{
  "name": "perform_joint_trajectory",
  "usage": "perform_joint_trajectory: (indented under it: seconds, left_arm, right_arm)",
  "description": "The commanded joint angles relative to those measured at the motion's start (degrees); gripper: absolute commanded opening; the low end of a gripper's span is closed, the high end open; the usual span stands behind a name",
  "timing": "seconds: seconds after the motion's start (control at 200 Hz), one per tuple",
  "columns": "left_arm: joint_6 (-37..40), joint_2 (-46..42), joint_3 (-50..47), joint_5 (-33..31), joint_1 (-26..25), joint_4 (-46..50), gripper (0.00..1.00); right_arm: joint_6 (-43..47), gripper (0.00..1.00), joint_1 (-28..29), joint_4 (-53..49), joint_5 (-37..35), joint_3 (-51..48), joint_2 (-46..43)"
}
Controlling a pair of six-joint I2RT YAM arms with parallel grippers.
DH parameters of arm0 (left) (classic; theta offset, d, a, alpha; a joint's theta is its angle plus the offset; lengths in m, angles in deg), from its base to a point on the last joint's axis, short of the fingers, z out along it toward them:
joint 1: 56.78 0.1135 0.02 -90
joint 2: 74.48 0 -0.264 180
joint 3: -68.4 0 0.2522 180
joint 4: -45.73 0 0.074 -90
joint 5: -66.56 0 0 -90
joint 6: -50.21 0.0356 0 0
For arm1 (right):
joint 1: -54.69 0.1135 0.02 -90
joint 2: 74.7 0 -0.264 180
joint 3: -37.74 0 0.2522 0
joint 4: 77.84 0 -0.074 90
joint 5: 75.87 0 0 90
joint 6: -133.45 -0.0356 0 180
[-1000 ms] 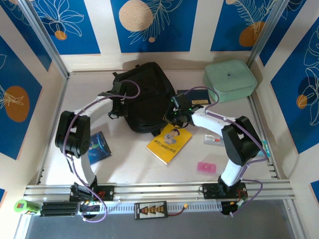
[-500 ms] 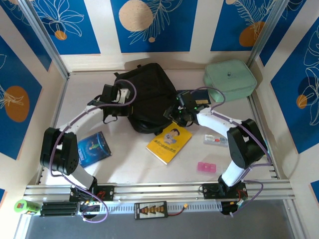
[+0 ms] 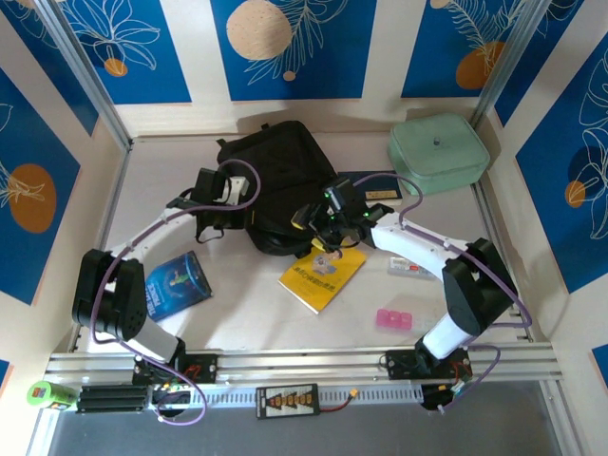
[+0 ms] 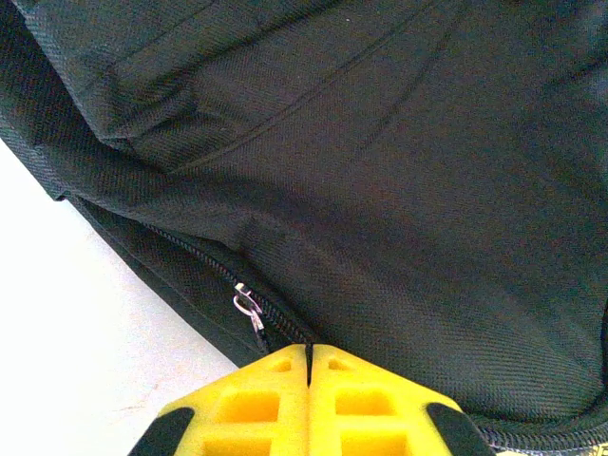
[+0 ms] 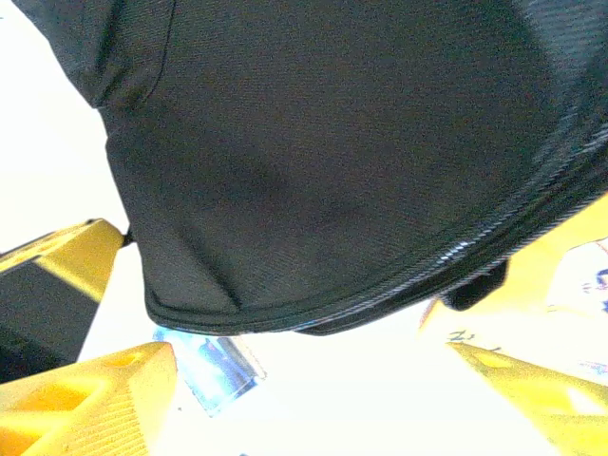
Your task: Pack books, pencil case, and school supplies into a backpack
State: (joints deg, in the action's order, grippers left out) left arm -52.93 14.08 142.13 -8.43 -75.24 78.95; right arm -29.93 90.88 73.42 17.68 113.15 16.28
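Note:
The black backpack lies at the table's middle back. My left gripper is shut at its left edge, with the yellow fingertips pressed together right beside a zip pull. My right gripper stands open at the backpack's lower right edge, with nothing between its fingers. The yellow book lies just below it. A blue book lies at the left, and a navy book is partly under the right arm. The mint green pencil case sits at the back right.
A clear packet and a pink block lie on the table to the right of the yellow book. Patterned walls close in the table on three sides. A metal rail runs along the near edge.
My right gripper has opened and risen a little at the backpack's edge. The left arm stayed at the backpack's left side, shut.

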Motion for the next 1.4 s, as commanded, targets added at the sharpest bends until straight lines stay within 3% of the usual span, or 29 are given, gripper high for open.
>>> perform_joint_trajectory:
  seconds: [0.0, 0.18, 0.455, 0.6, 0.74, 0.87, 0.985, 1.395]
  left_arm:
    - [-0.4, -1.9, -1.3, 0.5, -0.3, -0.6, 0.00]
    - [-0.7, -1.8, -1.8, 0.3, -0.3, -0.9, 0.00]
    - [-0.8, -1.8, -2.2, -0.5, -0.4, -1.0, 0.00]
    - [-1.4, -2.2, -2.5, -3.6, -0.3, -0.4, 0.00]
    - [-2.7, -1.7, -1.5, -12.5, 0.0, 1.7, 0.00]
    - [-2.8, 1.3, 4.2, -19.8, 0.8, 7.5, 0.00]
    - [-3.9, 4.1, 6.3, -22.5, 1.7, 8.4, 0.00]
    - [-6.7, 12.2, 14.9, -20.5, 5.3, 11.0, 0.00]
  right_arm:
    - [-5.2, 0.73, 0.5, 4.5, 4.8, 1.4, 1.8]
    - [-14.1, 0.73, 1.2, 11.1, 8.8, -0.5, 5.4]
    - [-17.0, 0.69, 1.6, 15.4, 4.7, -0.5, 8.9]
    - [-15.7, 0.47, 1.1, 15.0, 3.2, 1.2, 11.1]
    - [-13.2, 0.21, 1.2, 12.7, 1.1, 1.9, 11.0]
    - [-11.0, 0.08, 1.3, 10.9, -0.8, 1.6, 9.9]
    - [-9.5, 0.04, 1.3, 11.7, -1.3, 1.3, 9.3]
    - [-4.6, 0.05, 2.5, 15.0, 2.8, 6.2, 13.9]
